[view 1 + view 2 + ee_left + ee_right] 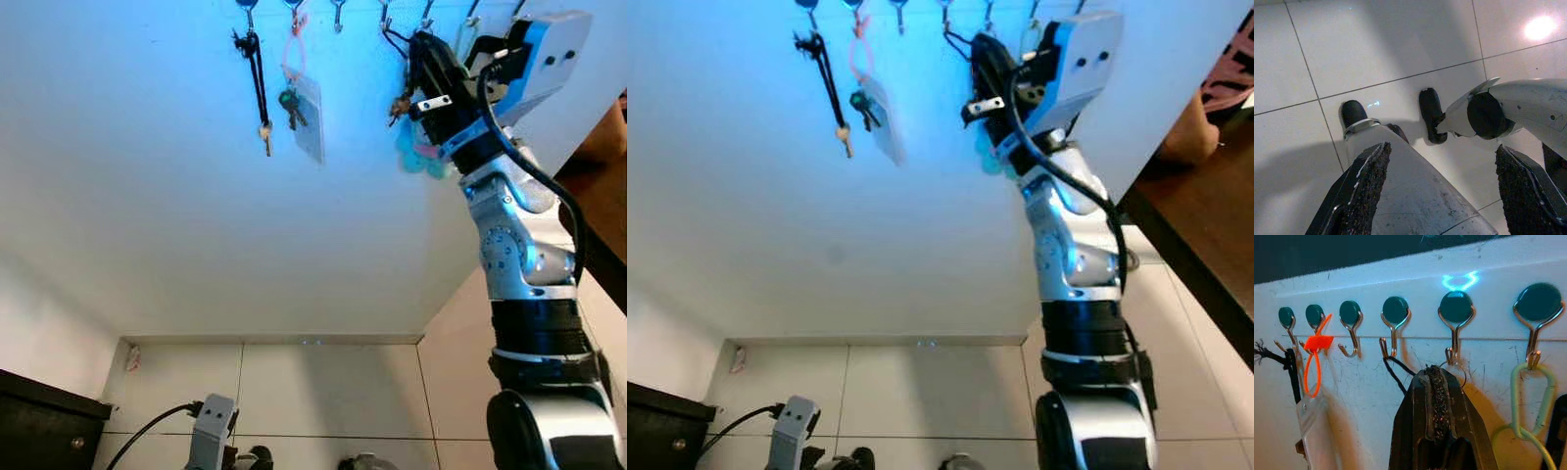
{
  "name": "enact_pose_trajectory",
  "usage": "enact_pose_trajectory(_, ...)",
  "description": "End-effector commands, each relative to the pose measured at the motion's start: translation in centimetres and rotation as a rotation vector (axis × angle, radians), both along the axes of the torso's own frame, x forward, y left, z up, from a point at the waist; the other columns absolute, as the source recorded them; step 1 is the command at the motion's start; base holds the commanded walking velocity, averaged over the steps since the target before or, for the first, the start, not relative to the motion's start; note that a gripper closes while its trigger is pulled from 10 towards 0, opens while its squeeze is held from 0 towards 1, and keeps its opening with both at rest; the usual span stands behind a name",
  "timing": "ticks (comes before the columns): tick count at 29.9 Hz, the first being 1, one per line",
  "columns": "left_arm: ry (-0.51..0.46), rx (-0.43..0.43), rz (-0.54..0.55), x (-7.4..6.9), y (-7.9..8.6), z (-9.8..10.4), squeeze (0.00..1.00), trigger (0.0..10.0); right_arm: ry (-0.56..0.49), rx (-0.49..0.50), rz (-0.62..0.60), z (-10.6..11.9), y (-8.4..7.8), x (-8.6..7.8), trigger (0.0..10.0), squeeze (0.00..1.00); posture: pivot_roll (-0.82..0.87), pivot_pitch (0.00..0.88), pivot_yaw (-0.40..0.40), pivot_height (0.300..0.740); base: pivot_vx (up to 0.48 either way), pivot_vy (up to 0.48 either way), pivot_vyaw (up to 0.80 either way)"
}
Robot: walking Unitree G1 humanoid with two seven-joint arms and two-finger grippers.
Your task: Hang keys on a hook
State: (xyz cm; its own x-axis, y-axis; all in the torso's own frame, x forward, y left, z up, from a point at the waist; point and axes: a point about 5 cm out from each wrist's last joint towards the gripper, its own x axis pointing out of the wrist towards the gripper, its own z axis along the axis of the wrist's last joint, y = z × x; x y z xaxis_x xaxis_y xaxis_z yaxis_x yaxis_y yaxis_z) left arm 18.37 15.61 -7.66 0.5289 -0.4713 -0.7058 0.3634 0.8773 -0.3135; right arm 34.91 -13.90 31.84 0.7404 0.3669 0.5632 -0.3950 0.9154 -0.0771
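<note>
Seating the ring cleanly calls for care now: the right gripper [1437, 396] is raised to the row of round-headed hooks on the white wall [147, 176], its two black fingers pressed together, and a thin metal key ring [1455, 368] shows just above their tips, lying against the bend of the hook [1454, 340] straight ahead. Whether the ring is already over the hook's lip cannot be told from these views, so a small lift and then a slow lowering, before any letting go, looks the safer way; a sideways pull could drag the black cord [1396, 374] that hangs from the neighbouring hook. The keys [400, 106] themselves dangle just beside the fingers in the head view, near some pale blue trinkets. The right arm reaches steeply upward, elbow bent, wrist tilted toward the wall. Further along the row hang an orange loop with a clear badge holder [306, 113] and a black strap [257, 83] with a key. The left gripper [1435, 191] hangs idle over the tiled floor [1376, 44], fingers spread apart.
</note>
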Motion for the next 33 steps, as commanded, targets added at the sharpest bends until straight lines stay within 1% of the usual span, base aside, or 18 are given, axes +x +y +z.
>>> enact_pose_trajectory(1,0.045,0.013,-0.008,-1.2,0.4,-0.6,0.0,10.0,0.036,-0.002,-0.035,-0.8,-0.7,0.1,10.0,0.0,-0.06,0.119,0.111,0.74,0.0,0.0,0.0)
enact_pose_trajectory(9,0.042,0.017,-0.01,-1.1,0.5,-0.5,0.0,10.0,0.052,-0.003,-0.033,-1.1,-0.4,0.0,10.0,0.0,-0.06,0.118,0.115,0.74,0.0,0.0,0.0)
enact_pose_trajectory(10,0.043,0.017,-0.011,-1.2,0.5,-0.6,0.0,10.0,0.048,0.002,-0.021,-1.1,-0.2,-0.1,10.0,0.0,-0.06,0.119,0.116,0.74,0.0,0.0,0.0)
enact_pose_trajectory(11,0.045,0.016,-0.012,-1.2,0.5,-0.6,0.0,10.0,0.028,0.036,0.015,-0.9,-0.1,-0.4,10.0,0.0,-0.06,0.119,0.116,0.74,0.0,0.0,0.0)
enact_pose_trajectory(13,0.045,0.016,-0.012,-1.2,0.5,-0.6,0.0,10.0,0.028,0.036,0.015,-0.9,-0.1,-0.4,10.0,0.0,-0.06,0.119,0.116,0.74,0.0,0.0,0.0)
enact_pose_trajectory(14,0.046,0.016,-0.012,-1.2,0.4,-0.6,0.0,10.0,0.014,0.058,0.034,-0.8,0.0,-0.6,10.0,0.0,-0.06,0.119,0.116,0.74,0.0,0.0,0.0)
enact_pose_trajectory(15,0.046,0.016,-0.012,-1.2,0.4,-0.6,0.0,10.0,0.001,0.079,0.049,-0.7,-0.1,-0.8,10.0,0.53,-0.06,0.116,0.117,0.74,0.0,0.0,0.0)
enact_pose_trajectory(16,0.046,0.016,-0.012,-1.2,0.4,-0.6,0.0,10.0,0.001,0.079,0.049,-0.7,-0.1,-0.8,10.0,0.53,-0.06,0.116,0.117,0.74,0.0,0.0,0.0)
enact_pose_trajectory(17,0.047,0.016,-0.013,-1.2,0.4,-0.6,0.0,10.0,-0.007,0.09,0.064,-0.6,0.0,-0.9,10.0,1.0,-0.06,0.116,0.117,0.74,0.0,0.0,0.0)
enact_pose_trajectory(29,0.04,0.011,-0.014,-0.9,0.1,-0.5,0.0,10.0,-0.012,0.102,0.078,-0.5,-0.1,-1.2,10.0,1.0,-0.07,0.11,0.113,0.74,0.0,0.0,0.0)
enact_pose_trajectory(33,0.041,0.011,-0.016,-0.9,0.0,-0.5,0.0,10.0,-0.007,0.108,0.113,-0.7,0.1,-1.3,10.0,1.0,-0.07,0.109,0.113,0.74,0.0,0.0,0.0)
